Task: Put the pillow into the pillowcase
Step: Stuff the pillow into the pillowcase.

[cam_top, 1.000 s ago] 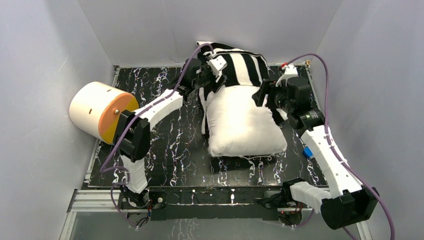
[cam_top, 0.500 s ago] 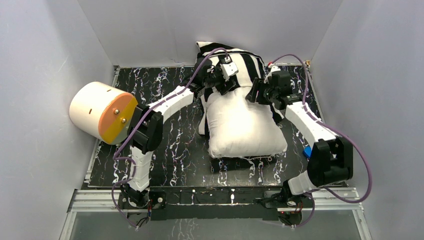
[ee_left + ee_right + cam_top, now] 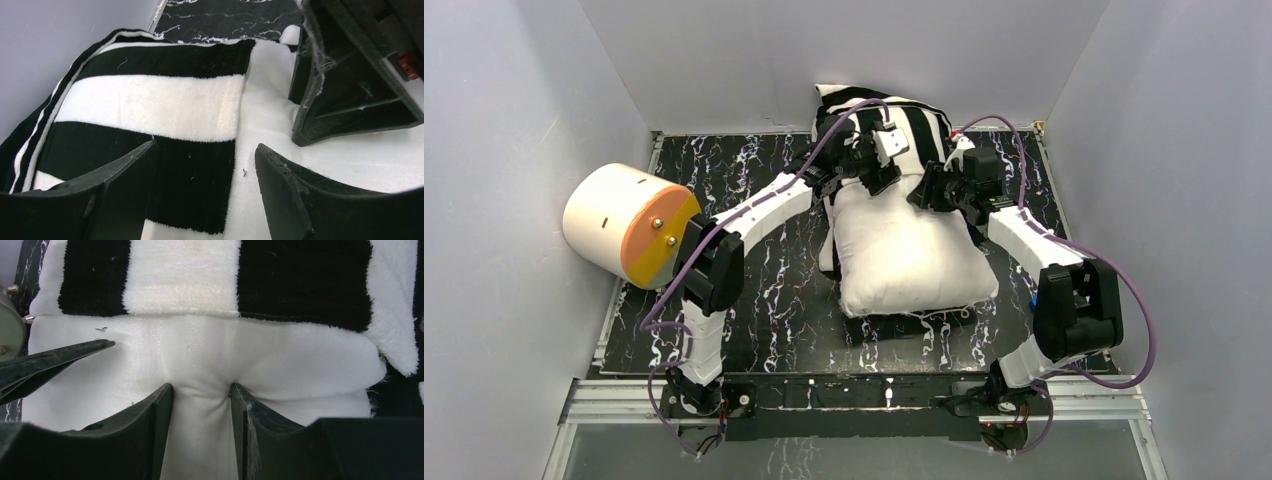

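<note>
The white pillow (image 3: 914, 255) lies mid-table, its far end against the black-and-white striped pillowcase (image 3: 914, 125) bunched at the back wall. My left gripper (image 3: 886, 160) hovers open over the pillowcase's open edge. In the left wrist view one finger hangs over a black stripe of the pillowcase (image 3: 150, 105) and the other over the pillow (image 3: 310, 160), with nothing between them. My right gripper (image 3: 924, 195) presses into the pillow's far end. In the right wrist view its jaws (image 3: 201, 390) pinch a puckered fold of the pillow (image 3: 280, 360), just below the pillowcase (image 3: 180, 280).
A cream cylinder with an orange face (image 3: 624, 225) lies at the left edge of the black marbled table (image 3: 764, 290). A small blue object (image 3: 1038, 300) sits by the right arm. Grey walls close in on three sides.
The right arm has reached in over the pillow's far end and its jaws have narrowed onto the fabric. The left gripper has shifted right over the pillowcase edge.
</note>
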